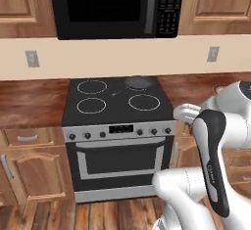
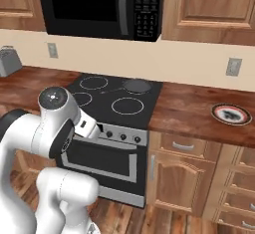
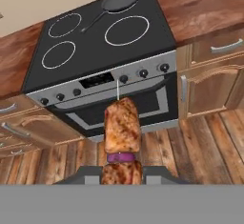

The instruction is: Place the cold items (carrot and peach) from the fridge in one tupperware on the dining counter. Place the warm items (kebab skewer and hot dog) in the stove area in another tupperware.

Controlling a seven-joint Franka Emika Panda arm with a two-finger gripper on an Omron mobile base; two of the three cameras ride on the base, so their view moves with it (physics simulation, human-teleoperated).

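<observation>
The browned meat kebab skewer with its purple onion slice sits clamped in the gripper, held near the black stove, frying pan far back.

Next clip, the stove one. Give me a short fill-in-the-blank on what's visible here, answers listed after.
1. The gripper is shut on the ____.
2. The frying pan sits on the stove's ____ right burner.
3. Above the stove hangs a black ____.
4. A patterned ____ lies on the counter right of the stove.

Missing words: kebab skewer; back; microwave; plate
</observation>
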